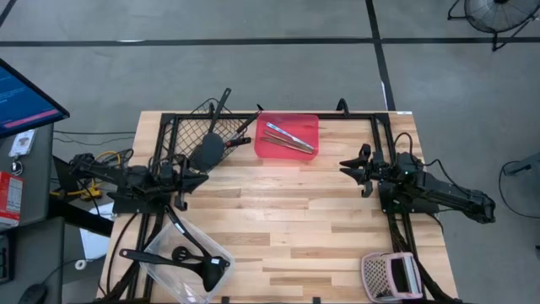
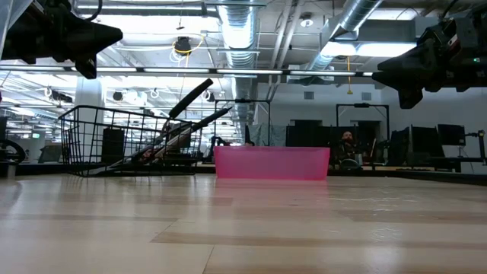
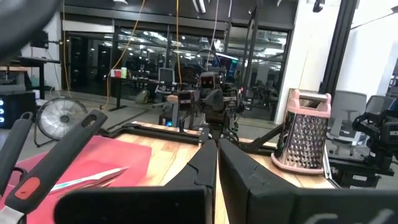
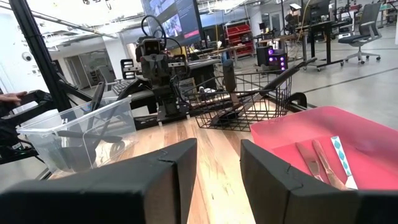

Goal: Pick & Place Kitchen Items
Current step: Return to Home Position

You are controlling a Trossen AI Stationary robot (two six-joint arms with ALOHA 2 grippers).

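Black long-handled utensils (image 1: 211, 145) lie in the black wire basket (image 1: 181, 127) at the far left, their handles sticking out over its rim (image 2: 190, 95). Two slim copper-coloured pieces (image 1: 289, 138) and one with a blue-and-white handle rest in the red tray (image 1: 263, 148) at the far middle. More black utensils (image 1: 177, 256) lie in the clear tub (image 1: 221, 253) at the near left. My left gripper (image 1: 202, 176) hovers shut beside the basket's near edge, its fingers together (image 3: 216, 158). My right gripper (image 1: 348, 167) hovers open at the right, nothing between its fingers (image 4: 217, 165). Both hang well above the tabletop (image 2: 84, 38) (image 2: 392, 72).
A pinkish grater (image 1: 388, 276) with a white part lies at the table's near right corner. The wooden tabletop (image 1: 287, 219) between the two arms is bare. A monitor (image 1: 25, 97) stands off the table's left side.
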